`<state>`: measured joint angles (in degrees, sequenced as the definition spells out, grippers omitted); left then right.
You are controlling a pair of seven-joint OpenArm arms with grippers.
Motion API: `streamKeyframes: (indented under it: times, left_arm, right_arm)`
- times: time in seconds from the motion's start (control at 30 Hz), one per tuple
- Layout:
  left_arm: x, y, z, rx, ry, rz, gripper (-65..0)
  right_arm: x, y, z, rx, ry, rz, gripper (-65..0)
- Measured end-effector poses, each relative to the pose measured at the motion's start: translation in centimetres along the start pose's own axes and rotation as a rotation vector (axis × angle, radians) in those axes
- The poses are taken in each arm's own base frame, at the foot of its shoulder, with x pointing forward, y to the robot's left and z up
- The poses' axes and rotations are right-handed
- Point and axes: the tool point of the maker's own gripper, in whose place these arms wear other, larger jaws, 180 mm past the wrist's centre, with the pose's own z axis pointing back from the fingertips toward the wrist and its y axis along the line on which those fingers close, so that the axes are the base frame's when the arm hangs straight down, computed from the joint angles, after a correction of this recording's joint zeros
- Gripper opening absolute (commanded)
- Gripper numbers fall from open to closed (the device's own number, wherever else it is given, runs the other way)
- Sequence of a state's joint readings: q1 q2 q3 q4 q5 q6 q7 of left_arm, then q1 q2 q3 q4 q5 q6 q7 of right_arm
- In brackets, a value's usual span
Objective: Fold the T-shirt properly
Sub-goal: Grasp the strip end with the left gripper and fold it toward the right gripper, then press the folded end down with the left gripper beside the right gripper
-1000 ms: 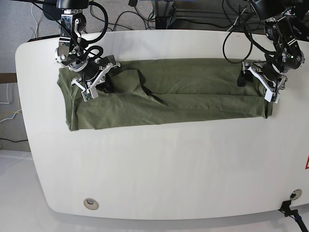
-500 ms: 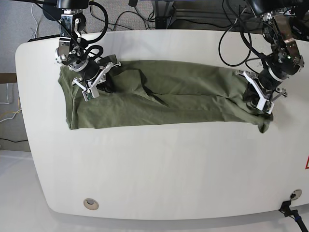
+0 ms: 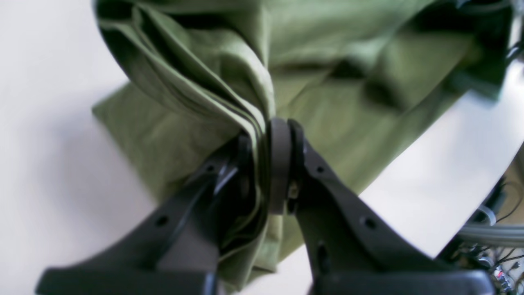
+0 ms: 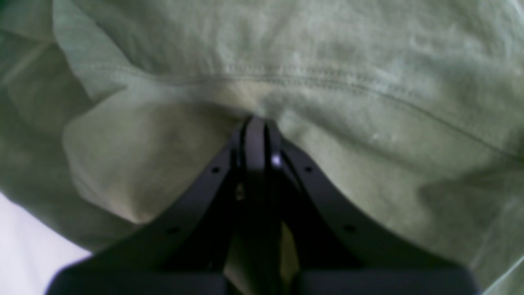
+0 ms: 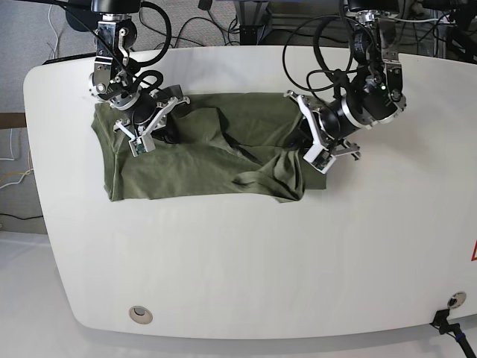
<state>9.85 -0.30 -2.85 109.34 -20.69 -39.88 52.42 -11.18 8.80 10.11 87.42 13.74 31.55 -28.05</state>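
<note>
- T-shirt lay folded on the table, nearer its far edge, reaching from near the left edge past the middle.
- Left gripper pinched a raised fold of it.
- Right gripper was pressed together against the cloth.
- Right wrist view showed a double stitched seam, not discernible in base view.
- Base view alone showed both arms.

The black pointed two-fingered gripper pinches the soft olive-green cloth T-shirt in the middle. Black tangled wires are at the lower right, past the smooth white table.
</note>
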Motion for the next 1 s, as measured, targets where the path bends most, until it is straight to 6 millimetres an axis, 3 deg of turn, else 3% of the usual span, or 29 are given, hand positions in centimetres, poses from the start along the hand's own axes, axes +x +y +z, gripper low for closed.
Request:
streamKeyframes:
  times: [0.07, 0.17, 0.23, 0.37, 0.43, 0.6, 0.67, 0.77, 0.87, 0.93, 1.0]
  left_arm:
    - [0.5, -1.8, -0.8, -0.043, -0.013, 0.009, -65.0]
    - [1.5, -2.9, -1.5, -0.071, -0.037, 0.005, -65.0]
    - [2.4, -2.8, -1.8, -0.069, -0.057, 0.024, -65.0]
    - [1.4, -3.1, -2.6, -0.078, -0.023, 0.066, -65.0]
    - [1.9, -3.1, -2.8, -0.077, -0.035, 0.072, -65.0]
    - [2.1, -3.5, -3.0, -0.088, -0.041, 0.076, -27.5]
    - [2.5, -4.6, -3.4, -0.117, -0.047, 0.067, -17.0]
    - [2.4, -7.8, -3.9, -0.201, 0.003, 0.016, -13.6]
    - [5.1, -11.0, -3.0, -0.312, -0.085, -0.031, -13.6]
    - [6.9, -11.2, -2.5, -0.333, -0.148, -0.031, -13.6]
    - [6.6, -8.9, -2.2, -0.274, -0.136, -0.036, -13.6]
  right_arm:
    - [0.0, 0.2, -0.1, 0.004, 0.001, -0.002, -65.0]
    - [0.0, 0.8, -0.3, 0.011, -0.007, -0.017, -65.0]
    - [0.0, 1.0, -0.4, 0.015, -0.009, -0.023, -65.0]
    - [0.0, 1.2, -0.5, 0.019, -0.009, -0.026, -65.0]
    - [0.0, 1.2, -0.5, 0.019, -0.008, -0.026, -65.0]
    - [0.0, 1.3, -0.5, 0.022, -0.009, -0.024, -65.0]
    - [0.0, 1.3, -0.5, 0.022, -0.009, -0.024, -65.0]
    - [0.0, 1.3, -0.5, 0.022, -0.009, -0.024, -65.0]
    - [0.0, 1.3, -0.5, 0.022, -0.009, -0.024, -65.0]
    - [0.0, 1.3, -0.5, 0.022, -0.009, -0.024, -65.0]
    - [0.0, 1.3, -0.5, 0.022, -0.009, -0.024, -65.0]
